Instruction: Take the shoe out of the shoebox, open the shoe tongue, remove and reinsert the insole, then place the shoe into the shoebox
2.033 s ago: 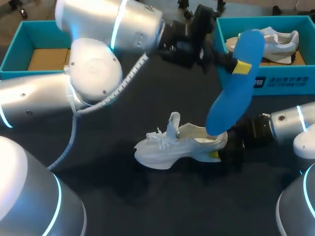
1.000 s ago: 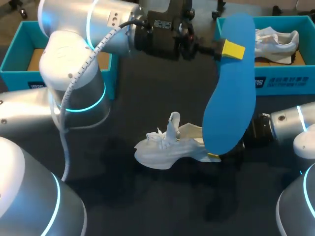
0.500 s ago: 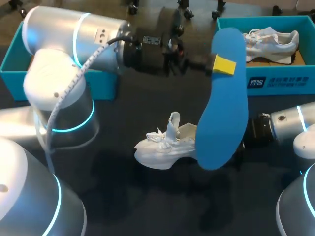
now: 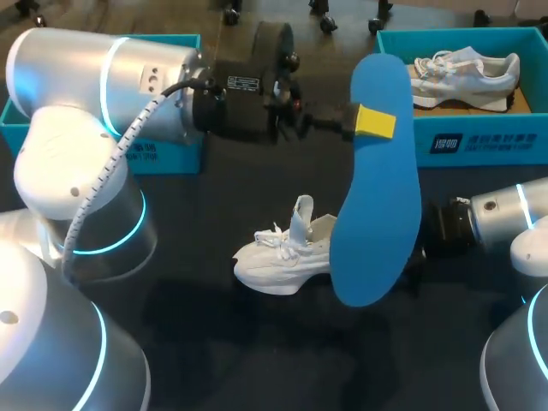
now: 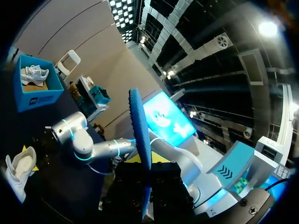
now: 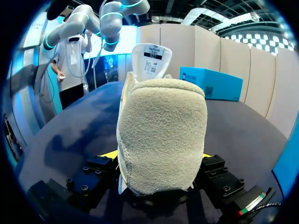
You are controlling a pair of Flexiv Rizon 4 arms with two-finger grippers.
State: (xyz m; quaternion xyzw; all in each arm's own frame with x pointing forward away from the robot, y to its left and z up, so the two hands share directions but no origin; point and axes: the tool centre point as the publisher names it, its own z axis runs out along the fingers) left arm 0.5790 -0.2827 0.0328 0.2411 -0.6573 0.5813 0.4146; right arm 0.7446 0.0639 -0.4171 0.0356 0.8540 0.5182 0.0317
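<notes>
**Inspector A:** Where is the shoe?

**Inspector B:** The shoe [image 4: 278,261] rests on its sole on the bench [image 4: 257,351], heel toward the right arm, well apart from the shoebox [image 4: 479,141] at the far right. Its tongue [image 4: 302,216] stands upright. The right gripper [image 6: 158,156] is clamped on the heel, one finger on either side.

**Inspector A:** And the insole?

**Inspector B:** It is out of the shoe. The insole [image 4: 377,205] hangs lengthwise above the bench, pinched near its upper end by the left gripper [image 4: 370,122], whose fingers are closed on its two faces.

**Inspector A:** Any obstructions?

**Inspector B:** From the head view the insole covers the shoe's heel and most of the right gripper. The left arm [image 4: 111,77] hides much of the other box [image 4: 163,156] at the far left. A second shoe [image 4: 467,70] lies inside the shoebox.

**Inspector A:** Materials and shapes?

**Inspector B:** The insole is flat, smooth and blue with rounded ends, and a thin blade when seen edge-on from the left wrist. The shoe is white with a thick sculpted sole and loose laces. Its heel lining is a cream, fuzzy pile. Both boxes are teal card with brown floors. The bench surface is dark and matt.
</notes>
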